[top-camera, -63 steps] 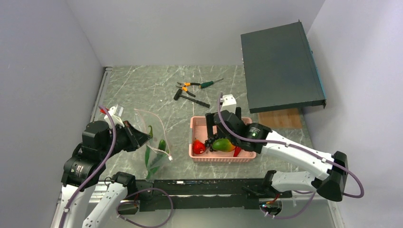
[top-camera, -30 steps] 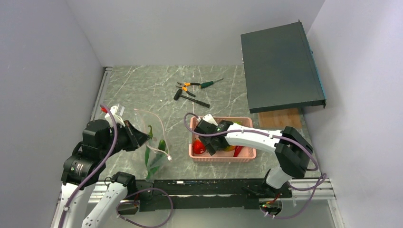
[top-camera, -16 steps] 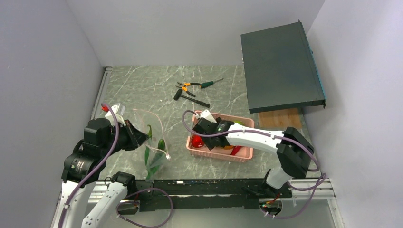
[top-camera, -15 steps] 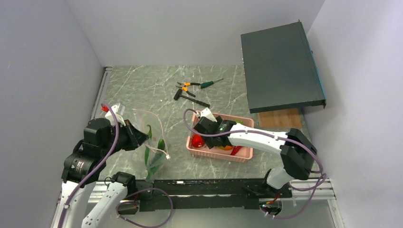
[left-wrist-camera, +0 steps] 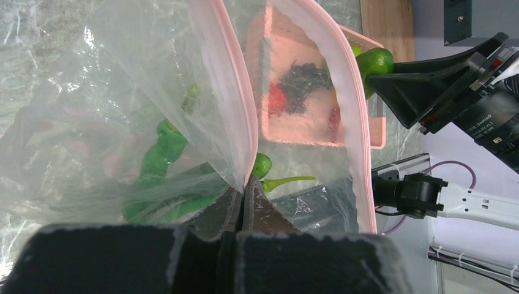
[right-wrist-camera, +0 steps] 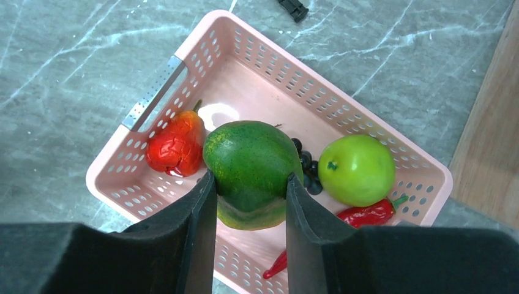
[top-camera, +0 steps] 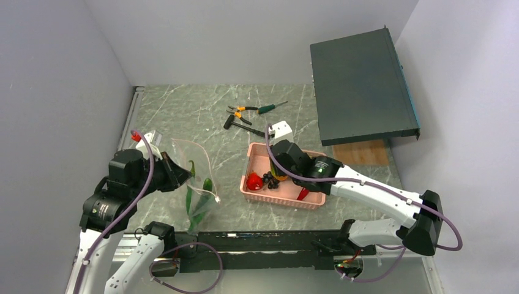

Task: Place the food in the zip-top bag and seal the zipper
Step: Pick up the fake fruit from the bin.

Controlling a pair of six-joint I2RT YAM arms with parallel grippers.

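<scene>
Right hand (right-wrist-camera: pixel 249 184) with mango (right-wrist-camera: pixel 250 153) now higher over pink basket (right-wrist-camera: pixel 203 35); tools (top-camera: pixel 244 116) behind.

A table (top-camera: pixel 177 116) with a grey-green, white-veined marble top fills the space between three plain, pale grey walls: the left wall (top-camera: pixel 55 92), the far wall (top-camera: pixel 245 37) and the right wall (top-camera: pixel 465 92). A metal strip (top-camera: pixel 126 122) runs along the table's left edge. At the far right sits a large, flat, dark box (top-camera: pixel 361 86); its near edge covers part of a wooden board (top-camera: pixel 361 153) lying on the table. The light is soft and even, with only faint shadows.
</scene>
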